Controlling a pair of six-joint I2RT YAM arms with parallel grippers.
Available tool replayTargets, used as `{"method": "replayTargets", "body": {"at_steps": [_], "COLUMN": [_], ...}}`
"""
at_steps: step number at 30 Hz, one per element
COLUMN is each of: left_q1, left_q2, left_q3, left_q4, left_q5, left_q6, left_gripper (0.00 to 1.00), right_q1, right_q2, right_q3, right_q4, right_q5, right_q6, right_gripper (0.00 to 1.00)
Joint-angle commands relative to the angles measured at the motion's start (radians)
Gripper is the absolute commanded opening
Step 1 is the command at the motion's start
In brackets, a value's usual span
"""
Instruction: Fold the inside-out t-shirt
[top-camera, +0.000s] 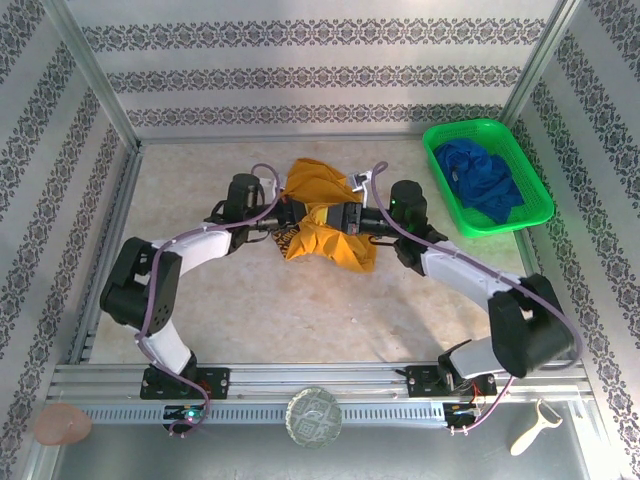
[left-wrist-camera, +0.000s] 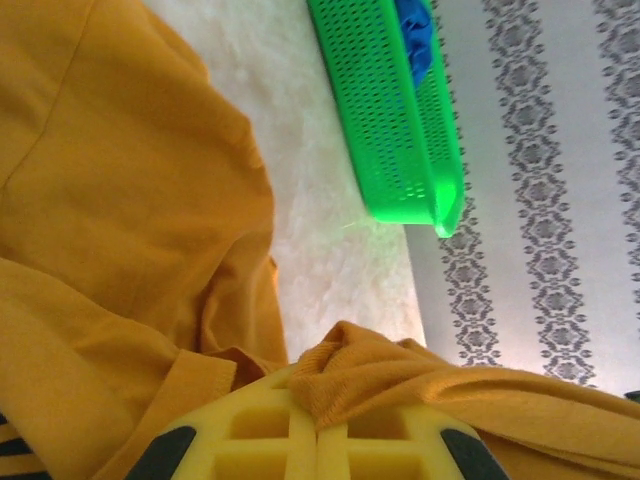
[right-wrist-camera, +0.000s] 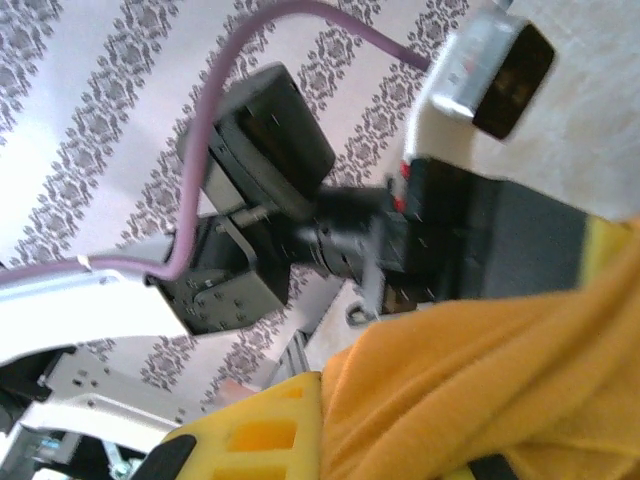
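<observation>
Gripping: left gripper (left-wrist-camera: 316, 430) is clamped on a shirt (top-camera: 322, 245) fold, and right gripper (right-wrist-camera: 325, 440), facing it closely, is also closed on cloth. Shirt bunches between both and sags below, likely raised for spreading. Basket (top-camera: 487, 178) sits beyond right gripper.

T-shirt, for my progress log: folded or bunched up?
Bunched up: the t-shirt is crumpled between the left gripper and right gripper, both shut on its cloth.

Readable text: none in any view.
Print on inside-out t-shirt (top-camera: 318, 180): dark striped marks at a fold, too blurred to read.
Maker's mark on green basket (top-camera: 463, 127): nothing legible on the plain mesh.
Pattern on walls (top-camera: 300, 60): repeating ornament, no letters.
</observation>
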Motion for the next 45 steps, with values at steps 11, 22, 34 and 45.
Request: {"method": "replayTargets", "body": {"at_steps": [11, 22, 34, 45], "left_q1": [0.092, 0.054, -0.086, -0.098], "left_q2": [-0.344, -0.479, -0.350, -0.271], "left_q3": [-0.200, -0.165, -0.072, -0.019], "left_q4": [-0.219, -0.187, -0.114, -0.073], "left_q5": [-0.169, -0.109, -0.231, -0.244], "left_q6": [-0.010, -0.204, -0.296, -0.306], "left_gripper": [0.55, 0.62, 0.61, 0.45], "right_q1": [-0.081, -0.076, -0.060, -0.058], "right_q2": [0.053, 0.085, 0.093, 0.089], "right_q3": [-0.099, -0.113, -0.121, -0.132], "right_q4": [0.452, 0.457, 0.457, 0.456], "right_q5": [0.017, 0.031, 0.041, 0.037], "right_q6": [0.180, 0.178, 0.177, 0.173], "right_gripper": [0.00, 0.00, 0.00, 0.00]}}
